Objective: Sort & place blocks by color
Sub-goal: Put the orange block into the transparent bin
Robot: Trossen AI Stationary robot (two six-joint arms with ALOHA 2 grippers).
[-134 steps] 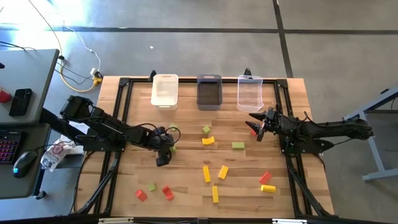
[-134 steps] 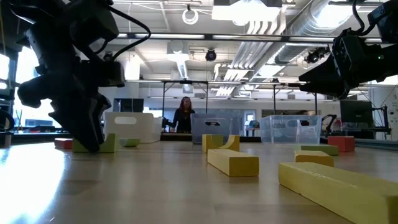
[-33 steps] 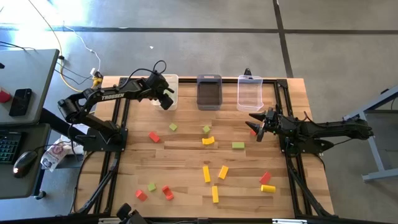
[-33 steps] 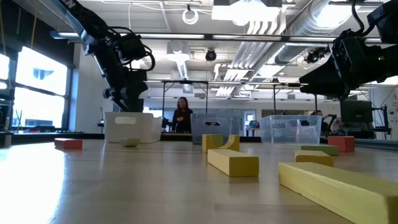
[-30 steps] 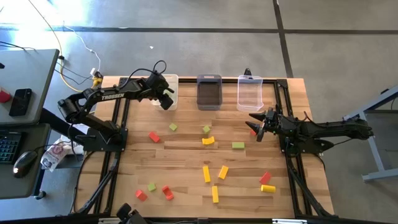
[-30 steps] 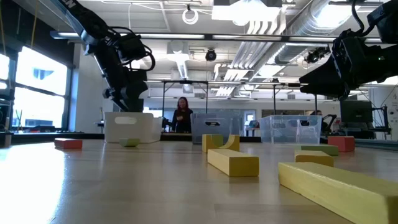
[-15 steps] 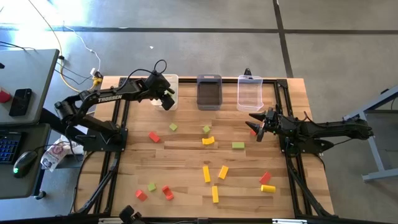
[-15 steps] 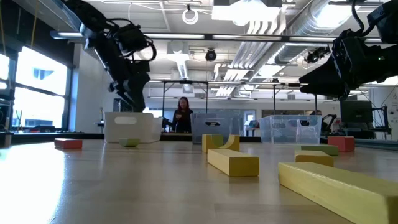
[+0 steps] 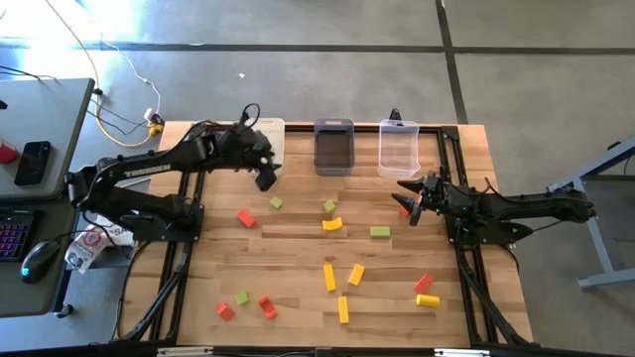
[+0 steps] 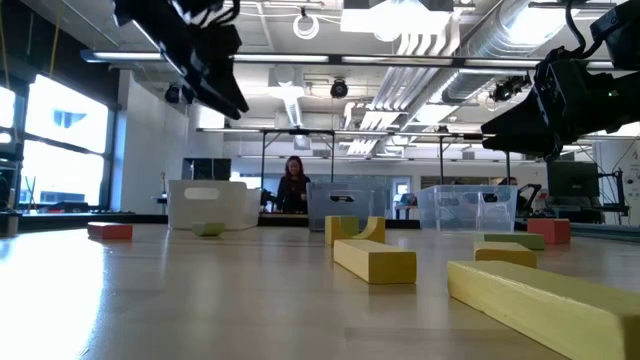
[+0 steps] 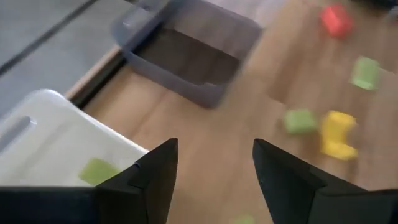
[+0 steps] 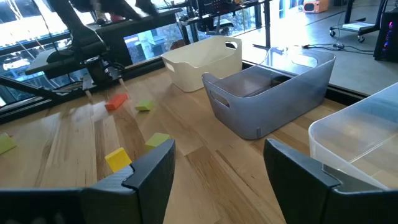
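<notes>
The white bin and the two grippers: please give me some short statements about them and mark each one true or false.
1. A green block lies inside the white bin. True.
2. The left gripper holds a red block. False: its fingers are open and nothing is between them.
3. The grey bin stands between the white bin and the clear bin. True.
4. The right gripper hangs over the white bin. False: it is at the right side of the table, below the clear bin in the high view.
5. The grey bin has yellow blocks in it. False: the left wrist view shows it with no blocks inside.
</notes>
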